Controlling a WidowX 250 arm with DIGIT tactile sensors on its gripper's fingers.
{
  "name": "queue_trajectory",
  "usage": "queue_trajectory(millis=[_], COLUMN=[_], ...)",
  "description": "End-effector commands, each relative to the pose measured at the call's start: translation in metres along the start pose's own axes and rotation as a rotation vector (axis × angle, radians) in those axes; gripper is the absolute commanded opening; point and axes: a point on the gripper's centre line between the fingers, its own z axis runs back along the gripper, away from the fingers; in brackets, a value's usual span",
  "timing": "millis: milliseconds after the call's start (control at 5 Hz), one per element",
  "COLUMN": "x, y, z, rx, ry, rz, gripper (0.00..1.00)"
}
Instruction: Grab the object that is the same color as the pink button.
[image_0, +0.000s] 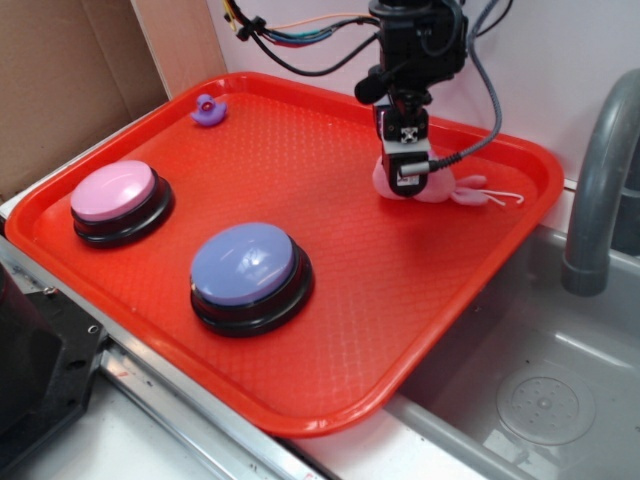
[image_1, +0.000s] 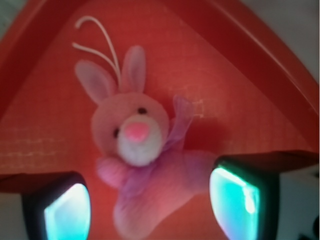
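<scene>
Exterior view, left to right. Your pink button (image_0: 113, 192) sits on the red tray (image_0: 330, 300) near its left edge, on a black base. The purple duck (image_0: 208, 110) stands at the tray's far left corner, well apart from the buttons. The blue button (image_0: 244, 263) lies nearer the front, right of the pink one. Your arm (image_0: 415, 40) comes down from the top of the frame, nearly vertical, with cables trailing off both sides. Its gripper (image_0: 405, 180) points straight down and hovers just above the tray at the far right corner, right over the bunny (image_0: 455, 188). The bunny lies on the tray there, its ears and a thin white string loop pointing right toward the tray rim. A small black-and-white patterned tag shows on the gripper's body; no writing on it can be read. Right of the tray you see a grey sink (image_0: 540, 390) and faucet (image_0: 600, 190).

Wrist view. The bunny (image_1: 137, 150) fills the centre, with a white muzzle, pink nose and a lilac bow at the neck. Your fingers (image_1: 67, 210) stand wide apart, one on each side of its body, the left one just beside it and the right one at its arm; the jaws have not closed on it.
</scene>
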Motion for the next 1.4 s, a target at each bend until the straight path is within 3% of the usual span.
queue_trajectory(millis=[0, 200, 400, 600, 800, 1000, 1200], x=[-0.001, -0.002, -0.001, -0.013, -0.029, -0.049, -0.079], y=[0.002, 0.001, 0.001, -0.005, -0.016, -0.033, -0.049], z=[-0.002, -0.008, -0.011, 0.013, 0.054, 0.098, 0.139], rx=[0.093, 0.098, 0.092, 0.132, 0.195, 0.245, 0.234], ry=[0.054, 0.076, 0.082, 0.037, -0.054, -0.027, -0.042], rz=[-0.017, -0.024, -0.021, 0.042, 0.141, 0.324, 0.521], gripper=[0.47, 0.0, 0.0, 0.0, 0.0, 0.0, 0.0])
